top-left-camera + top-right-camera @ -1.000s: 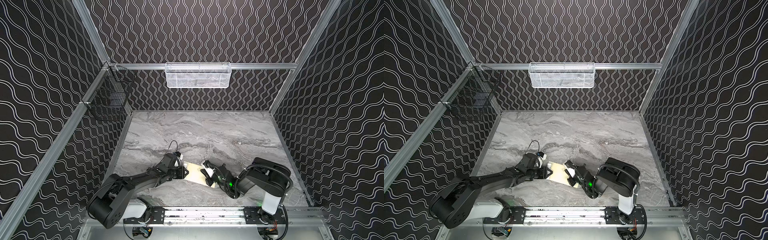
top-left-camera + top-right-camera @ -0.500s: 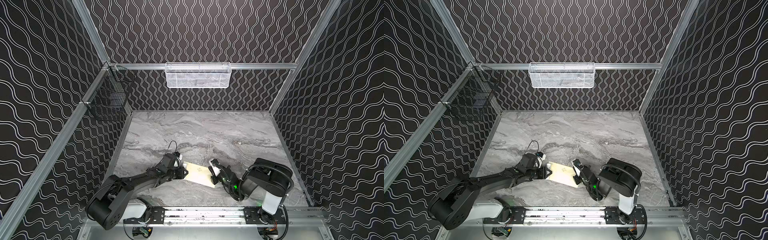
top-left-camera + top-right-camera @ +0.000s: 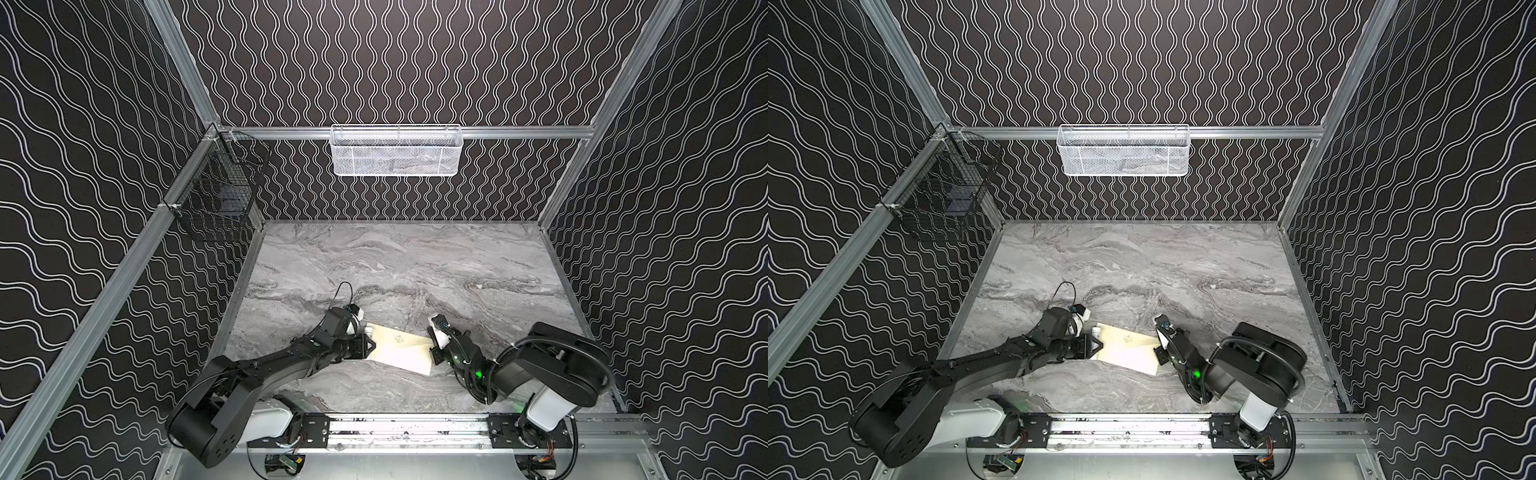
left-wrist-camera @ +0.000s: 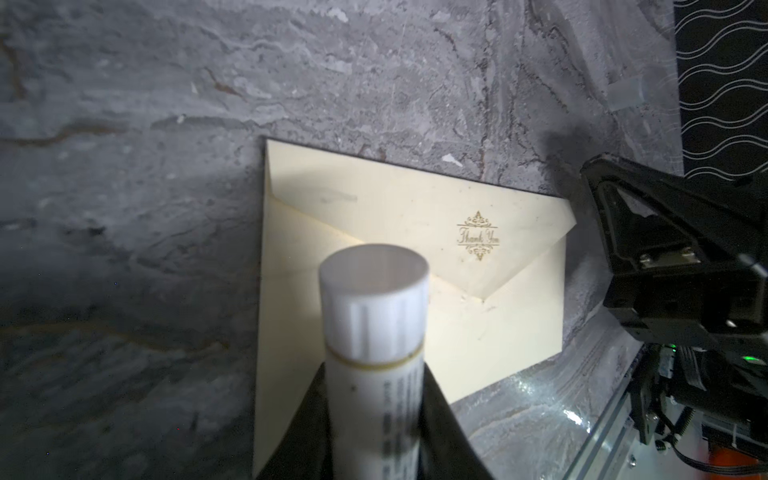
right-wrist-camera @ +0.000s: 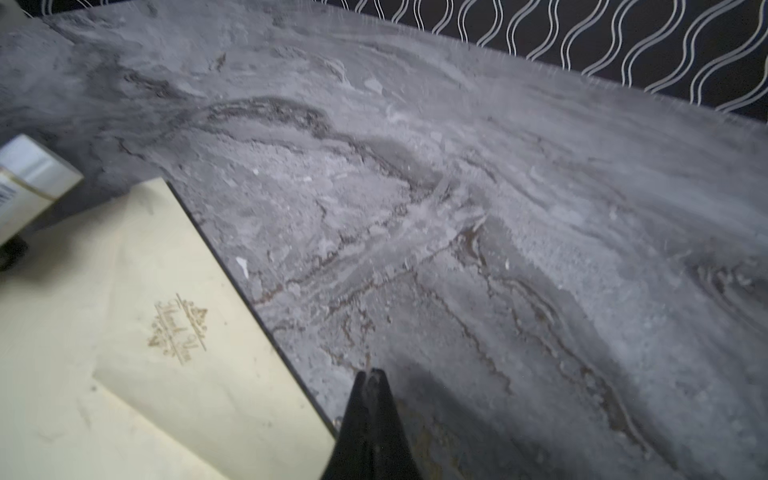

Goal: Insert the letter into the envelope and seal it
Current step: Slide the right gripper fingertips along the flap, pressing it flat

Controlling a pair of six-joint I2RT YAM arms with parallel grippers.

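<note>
Between the two tools, the envelope [image 3: 401, 349] [image 3: 1128, 348] lies flat on the marble counter [image 3: 415, 266], with one short end toward each tool. Its pointed flap is folded down over the body, and a gilt "Thank You" emblem [image 4: 478, 235] [image 5: 178, 328] on the flap faces up.

The left tool [image 3: 368, 347] [image 3: 1094, 347] is clenched on a white glue stick [image 3: 368, 330] [image 3: 1096, 331]. In the left wrist view the two dark fingers of this tool [image 4: 374, 374] press either side of the stick's labelled barrel, and the ribbed cap [image 4: 374, 291] juts out ahead of them. The envelope [image 4: 415, 199] lies directly ahead of this tool. The capped end of the stick hangs over its near short end, but whether the cap touches the paper cannot be told.

The right tool [image 3: 434, 355] [image 3: 1160, 355] sits at the envelope's opposite end with its jaws pressed together on nothing. In the right wrist view its tip [image 5: 371, 374] is over bare counter, just beside the fold edge of the envelope [image 5: 124, 374] near a corner. The glue stick [image 5: 29, 183] shows beyond the far end of the paper.
</note>
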